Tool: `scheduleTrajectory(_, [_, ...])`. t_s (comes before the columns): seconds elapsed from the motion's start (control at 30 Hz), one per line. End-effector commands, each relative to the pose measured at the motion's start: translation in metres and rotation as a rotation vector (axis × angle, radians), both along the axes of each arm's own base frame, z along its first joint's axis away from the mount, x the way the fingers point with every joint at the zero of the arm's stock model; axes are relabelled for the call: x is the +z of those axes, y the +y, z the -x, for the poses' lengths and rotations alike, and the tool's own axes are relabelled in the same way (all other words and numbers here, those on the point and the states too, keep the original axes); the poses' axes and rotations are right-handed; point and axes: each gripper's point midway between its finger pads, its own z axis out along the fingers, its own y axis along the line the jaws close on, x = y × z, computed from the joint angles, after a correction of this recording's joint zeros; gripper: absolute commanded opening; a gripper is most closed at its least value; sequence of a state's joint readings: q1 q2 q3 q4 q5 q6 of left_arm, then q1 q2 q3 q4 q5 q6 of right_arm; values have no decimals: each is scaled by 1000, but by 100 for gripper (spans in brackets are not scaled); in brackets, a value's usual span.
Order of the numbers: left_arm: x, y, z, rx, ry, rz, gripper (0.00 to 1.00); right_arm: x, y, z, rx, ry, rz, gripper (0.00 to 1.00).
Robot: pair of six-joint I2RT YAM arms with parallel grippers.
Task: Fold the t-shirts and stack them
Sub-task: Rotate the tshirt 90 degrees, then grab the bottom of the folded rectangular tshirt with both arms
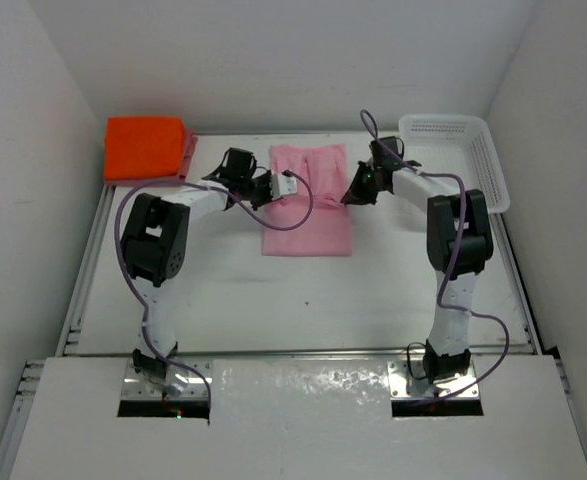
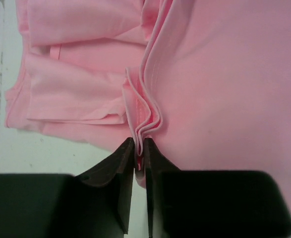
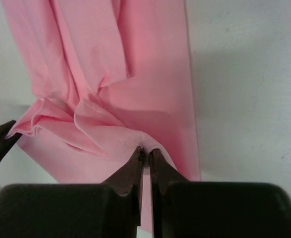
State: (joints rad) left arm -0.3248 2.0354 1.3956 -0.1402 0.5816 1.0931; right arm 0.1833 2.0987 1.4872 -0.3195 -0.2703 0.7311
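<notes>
White table (image 1: pixel 303 300), plain white walls (image 1: pixel 273 60), soft even light

White table (image 1: pixel 303 300) carries a light pink t-shirt (image 1: pixel 308 215) at twelve o'clock, partly folded; a folded orange t-shirt (image 1: pixel 145 147) at ten o'clock, seemingly atop a rose-red t-shirt (image 1: pixel 189 155); a white perforated basket (image 1: pixel 443 127) at two o'clock.

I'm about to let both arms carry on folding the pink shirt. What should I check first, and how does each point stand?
1. The left gripper is shut on the light pink shirt's bunched edge: ok.
2. The right gripper is shut on the same shirt: ok.
3. Every layer is caught in the left grip: cannot tell.
4. The cloth between the two grips lies smooth: not ok, it is puckered.
5. The orange shirt sits folded at the far left corner, apart from the pink one: ok.
</notes>
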Motion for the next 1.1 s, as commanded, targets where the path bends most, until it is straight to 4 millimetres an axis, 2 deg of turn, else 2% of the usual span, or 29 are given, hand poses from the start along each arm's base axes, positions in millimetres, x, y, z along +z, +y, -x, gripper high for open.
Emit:
scheduleTrajectory(0.0, [15, -1, -27, 26, -76, 34, 14, 2, -11, -21, -21, -48, 39, 9])
scheduleTrajectory(0.03, [16, 0, -33, 52, -82, 45, 25, 4, -13, -27, -25, -62, 39, 18])
scheduleTrajectory(0.07, [10, 4, -40, 97, -74, 36, 32, 3, -14, -32, -25, -71, 40, 19])
scheduleTrajectory(0.1, [17, 5, -51, 145, -90, 65, 39, 1, -19, -42, -29, -87, 52, 21])
scheduleTrajectory(0.13, [16, 8, -56, 170, -91, 63, 53, 1, -22, -46, -32, -91, 65, 22])
scheduleTrajectory(0.17, [12, 15, -64, 222, -96, 42, 57, 2, -27, -52, -28, -107, 85, 22])
scheduleTrajectory(0.2, [22, 18, -77, 285, -118, 68, 60, 9, -36, -63, -44, -134, 114, 22])
scheduleTrajectory(0.27, [30, 32, -96, 411, -151, 67, 63, 17, -44, -65, -24, -151, 170, 23])
scheduleTrajectory(0.3, [49, 38, -110, 475, -164, 115, 63, 31, -46, -67, -20, -180, 185, 25])
scheduleTrajectory(0.33, [53, 42, -115, 509, -156, 131, 64, 38, -48, -67, -15, -196, 197, 28])
scheduleTrajectory(0.37, [68, 48, -123, 554, -141, 158, 64, 51, -53, -65, -11, -222, 229, 29])
scheduleTrajectory(0.43, [84, 53, -129, 582, -138, 178, 64, 60, -55, -59, 1, -241, 253, 32])
scheduleTrajectory(0.5, [100, 62, -129, 598, -132, 174, 64, 59, -52, -42, 49, -220, 291, 35])
scheduleTrajectory(0.57, [121, 55, -118, 508, -141, 164, 61, 64, -48, -25, 97, -195, 304, 40])
scheduleTrajectory(0.6, [121, 54, -95, 380, -133, 61, 59, 59, -48, -4, 123, -143, 301, 46])
scheduleTrajectory(0.63, [119, 35, -68, 209, -84, 58, 58, 57, -45, 8, 152, -120, 293, 49])
scheduleTrajectory(0.67, [89, 34, -22, 8, -2, -89, 58, 40, -40, 33, 189, -61, 276, 52])
scheduleTrajectory(0.7, [80, 29, 6, -106, 29, -138, 58, 35, -37, 47, 208, -34, 269, 55])
scheduleTrajectory(0.73, [78, 31, 34, -180, 42, -208, 59, 42, -35, 57, 215, -46, 254, 61])
scheduleTrajectory(0.77, [40, 28, 82, -315, 127, -303, 63, 26, -28, 79, 240, -5, 231, 62])
scheduleTrajectory(0.8, [36, 30, 101, -352, 132, -340, 65, 22, -25, 88, 245, 8, 213, 63])
scheduleTrajectory(0.83, [26, 25, 116, -396, 141, -355, 66, 13, -19, 106, 256, 39, 193, 63])
scheduleTrajectory(0.87, [11, 28, 136, -416, 185, -354, 67, 10, -15, 110, 263, 43, 177, 63])
scheduleTrajectory(0.93, [3, 17, 140, -426, 169, -334, 68, -5, -13, 126, 259, 89, 163, 63])
scheduleTrajectory(1.0, [-7, 15, 144, -391, 195, -338, 69, -10, -6, 126, 232, 85, 117, 62])
scheduleTrajectory(1.03, [-8, 9, 139, -384, 167, -331, 69, -18, -7, 132, 224, 103, 109, 62])
scheduleTrajectory(1.07, [-11, 6, 138, -375, 155, -332, 69, -19, -5, 129, 217, 87, 100, 62])
